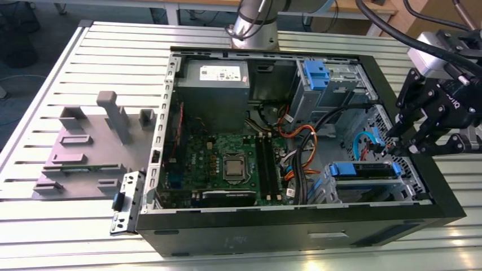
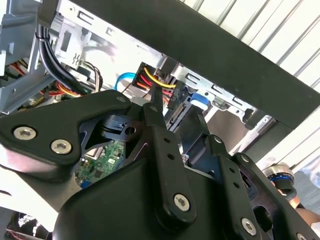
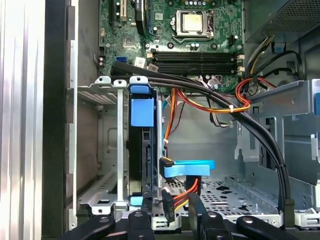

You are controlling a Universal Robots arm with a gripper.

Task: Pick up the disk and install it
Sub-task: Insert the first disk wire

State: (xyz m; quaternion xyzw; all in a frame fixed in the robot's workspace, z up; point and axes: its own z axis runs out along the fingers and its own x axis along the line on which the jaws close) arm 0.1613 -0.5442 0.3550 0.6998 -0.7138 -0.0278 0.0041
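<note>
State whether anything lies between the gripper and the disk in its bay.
The disk sits on edge in the grey bay, just ahead of the gripper. A black connector on red and orange wires hangs beside it, between the open fingers; nothing else intervenes.

Disk (image 1: 363,171) in case (image 1: 301,226) bay — claw (image 1: 401,148) beside

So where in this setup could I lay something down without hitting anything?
The slatted table is bare between the grey fixture and its far edge. Inside the computer case, cables crowd the motherboard and the pincer.
</note>
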